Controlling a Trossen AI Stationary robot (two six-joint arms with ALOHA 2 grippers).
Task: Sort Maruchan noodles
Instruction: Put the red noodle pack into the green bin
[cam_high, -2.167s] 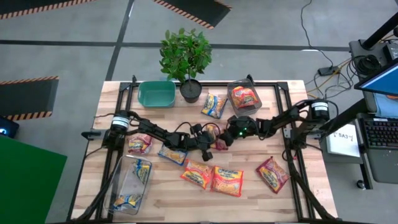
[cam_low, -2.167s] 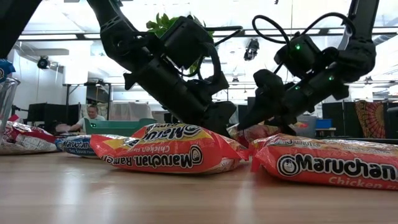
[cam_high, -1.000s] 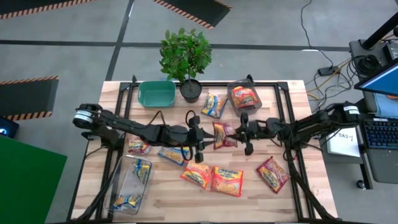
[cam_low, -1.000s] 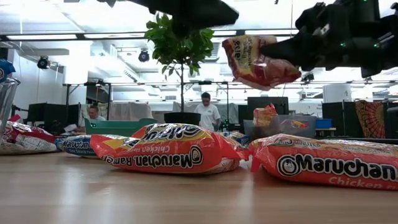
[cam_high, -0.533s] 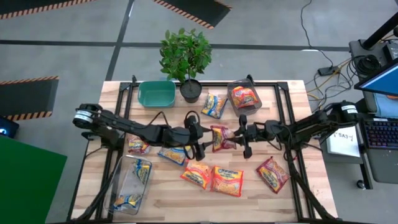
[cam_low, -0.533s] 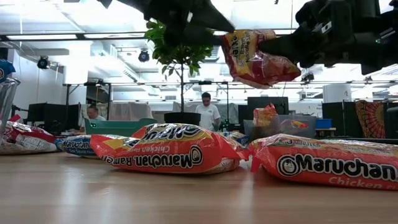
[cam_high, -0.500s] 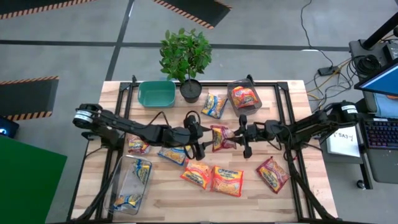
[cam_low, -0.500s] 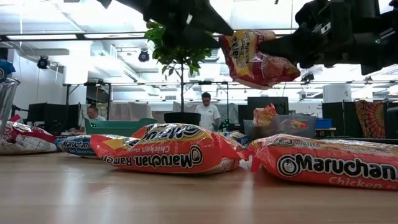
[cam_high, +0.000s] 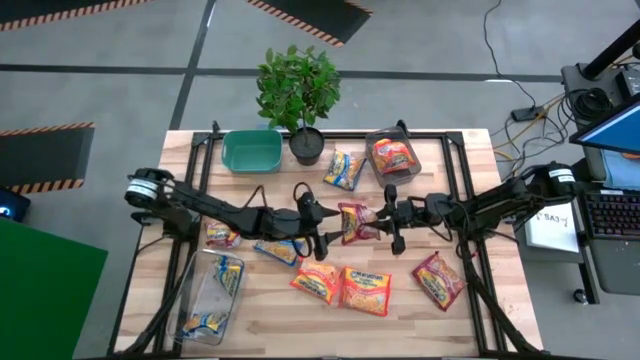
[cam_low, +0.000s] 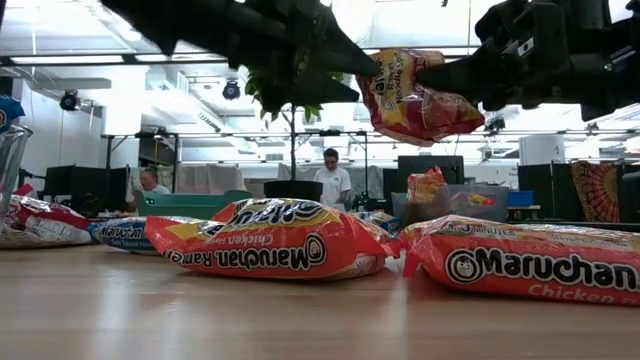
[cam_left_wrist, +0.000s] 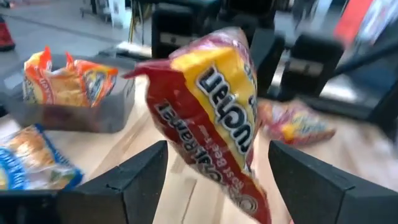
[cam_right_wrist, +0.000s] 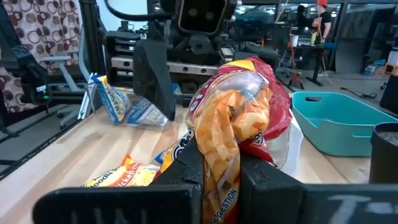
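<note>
Currently the right gripper (cam_high: 383, 216) pinches the red packet (cam_high: 357, 221) by its crinkled end seam; light, soft, slippery. Left gripper (cam_high: 322, 224), alongside, stands partly open.

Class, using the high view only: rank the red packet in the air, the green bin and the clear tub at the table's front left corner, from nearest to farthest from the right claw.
1. The red packet: pinched in the right claw, mid-table.
2. The green bin: back of the table, beside the plant pot.
3. The clear tub: front left corner, holding blue packets.
</note>
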